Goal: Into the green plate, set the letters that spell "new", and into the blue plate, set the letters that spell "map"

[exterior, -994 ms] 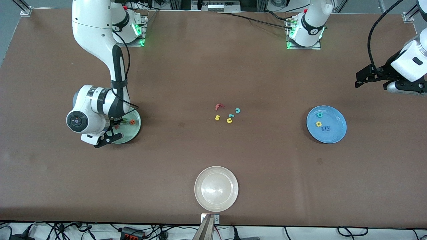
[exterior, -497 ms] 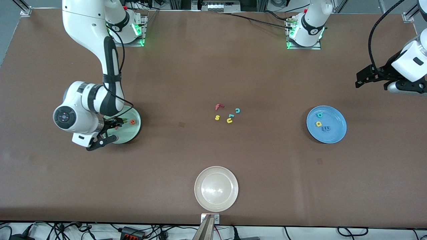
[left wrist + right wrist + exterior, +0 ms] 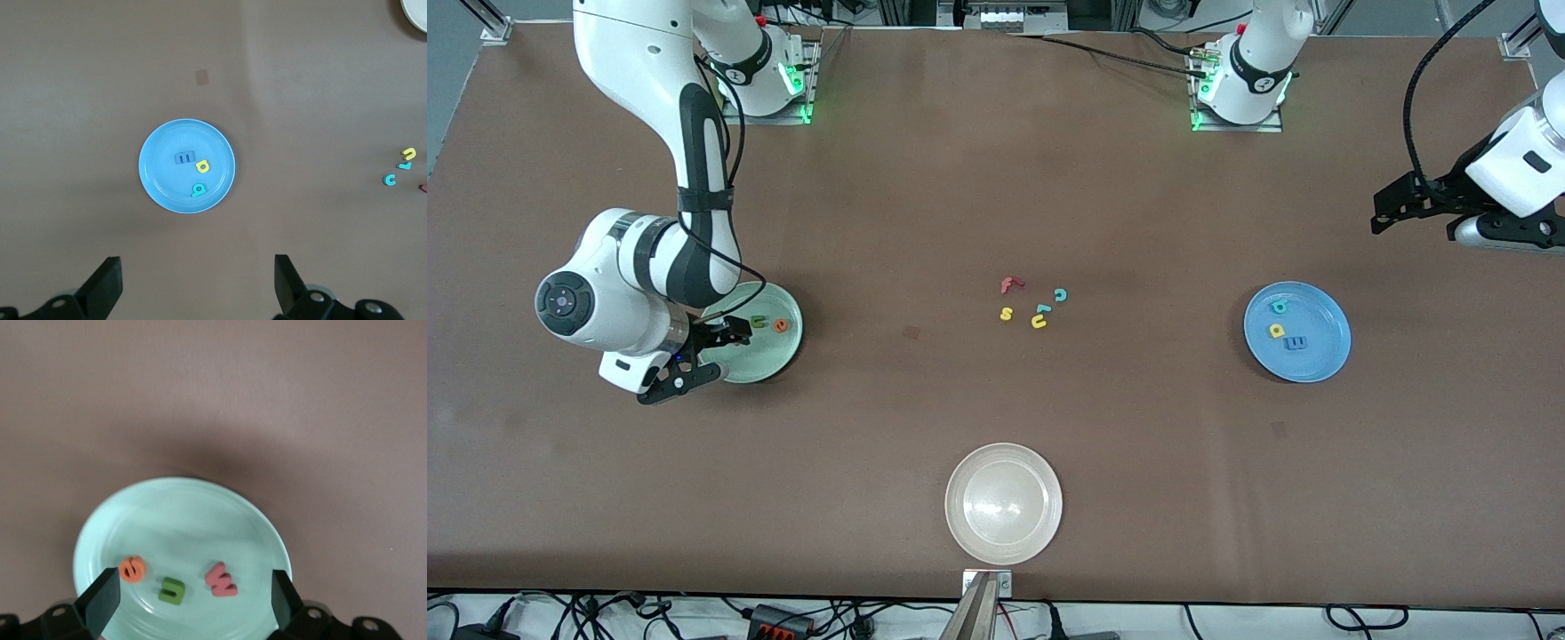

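The pale green plate (image 3: 769, 356) (image 3: 180, 513) holds the orange e (image 3: 781, 325) (image 3: 132, 569), the dark green n (image 3: 758, 322) (image 3: 172, 591) and the salmon-red w (image 3: 221, 580). The w is hidden by the arm in the front view. My right gripper (image 3: 703, 356) (image 3: 193, 600) hangs open over that plate's edge, holding nothing. The blue plate (image 3: 1320, 351) (image 3: 160, 180) holds the blue m (image 3: 1296, 342) (image 3: 184, 158), yellow p (image 3: 1276, 331) (image 3: 202, 166) and teal a (image 3: 1280, 307) (image 3: 199, 189). My left gripper (image 3: 1380, 213) (image 3: 197, 283) waits open over bare table beside the blue plate.
Loose letters lie mid-table: a red f (image 3: 1009, 284), teal c (image 3: 1060, 294) (image 3: 389, 179), yellow s (image 3: 1006, 313), yellow u (image 3: 1039, 322) (image 3: 408, 154) and another teal piece (image 3: 1042, 308). A whitish plate (image 3: 1003, 503) sits near the table's front edge.
My right gripper has opened and risen higher above the pale green plate. The left arm has barely moved.
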Motion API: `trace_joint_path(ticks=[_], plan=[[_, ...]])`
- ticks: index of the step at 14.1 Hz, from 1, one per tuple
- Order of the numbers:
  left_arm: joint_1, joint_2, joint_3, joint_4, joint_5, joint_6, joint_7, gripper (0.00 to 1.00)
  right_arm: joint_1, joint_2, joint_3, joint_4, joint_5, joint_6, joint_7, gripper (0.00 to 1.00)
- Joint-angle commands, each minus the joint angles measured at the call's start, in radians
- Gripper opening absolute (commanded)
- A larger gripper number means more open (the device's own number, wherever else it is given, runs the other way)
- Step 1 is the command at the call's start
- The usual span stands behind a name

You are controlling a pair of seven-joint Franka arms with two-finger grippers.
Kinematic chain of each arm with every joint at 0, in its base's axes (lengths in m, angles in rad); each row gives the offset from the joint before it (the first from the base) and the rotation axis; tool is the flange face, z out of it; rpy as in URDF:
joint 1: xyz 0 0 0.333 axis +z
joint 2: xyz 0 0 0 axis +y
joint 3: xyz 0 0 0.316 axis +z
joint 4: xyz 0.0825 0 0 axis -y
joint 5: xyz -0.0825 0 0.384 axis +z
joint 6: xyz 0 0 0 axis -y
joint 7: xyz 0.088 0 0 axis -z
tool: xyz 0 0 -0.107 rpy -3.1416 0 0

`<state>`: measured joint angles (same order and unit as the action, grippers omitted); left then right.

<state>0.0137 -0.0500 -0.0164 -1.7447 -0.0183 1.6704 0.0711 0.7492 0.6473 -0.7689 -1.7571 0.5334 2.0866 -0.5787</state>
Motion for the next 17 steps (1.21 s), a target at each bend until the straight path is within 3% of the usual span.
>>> trace_joint_path(ticks=[1, 6, 9, 12, 14, 17], plan=[[-0.009, -0.011, 0.001, 0.002, 0.018, -0.005, 0.010, 1.00, -0.120, -0.067, 0.135, 0.033, -0.041, -0.014, 0.115, 1.00], [-0.008, -0.011, 0.003, 0.004, 0.015, -0.011, 0.010, 1.00, -0.302, -0.228, 0.406, 0.062, -0.309, -0.060, 0.471, 1.00], [-0.008, -0.011, 0.003, 0.004, 0.014, -0.012, 0.010, 1.00, -0.450, -0.319, 0.535, 0.128, -0.442, -0.213, 0.552, 1.00], [-0.008, -0.011, 0.003, 0.004, 0.014, -0.012, 0.010, 1.00, -0.569, -0.391, 0.609, 0.209, -0.486, -0.344, 0.615, 1.00], [-0.008, -0.011, 0.003, 0.004, 0.014, -0.014, 0.010, 1.00, -0.674, -0.437, 0.692, 0.234, -0.495, -0.379, 0.642, 1.00], [-0.008, -0.011, 0.003, 0.002, 0.014, -0.014, 0.010, 1.00, -0.727, -0.488, 0.697, 0.245, -0.570, -0.365, 0.642, 1.00]])
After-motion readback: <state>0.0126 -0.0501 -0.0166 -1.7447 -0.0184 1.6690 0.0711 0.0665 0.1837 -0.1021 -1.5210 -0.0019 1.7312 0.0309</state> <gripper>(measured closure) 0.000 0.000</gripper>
